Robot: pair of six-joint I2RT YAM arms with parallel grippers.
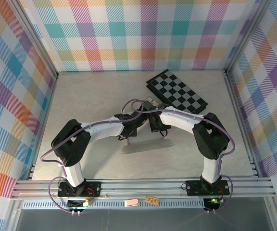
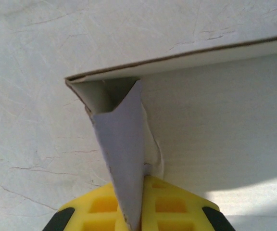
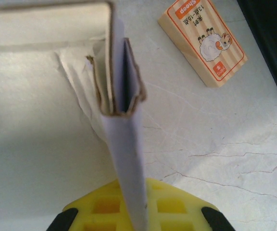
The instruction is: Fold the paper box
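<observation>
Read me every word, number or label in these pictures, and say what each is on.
"Sheep": on the card pack, in its orange label.
Smaller print below that, and the red stamp: too blurred to read.
The orange tag on the front rail: too small to read.

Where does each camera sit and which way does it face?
Top external: above and behind the arms, looking down at the table; both arms reach the pale lavender cardboard box.
Left wrist: left arm, facing down; left gripper shut on a box flap.
Right wrist: right arm, facing down; right gripper shut on another flap.
Shared: every view shows the box.
</observation>
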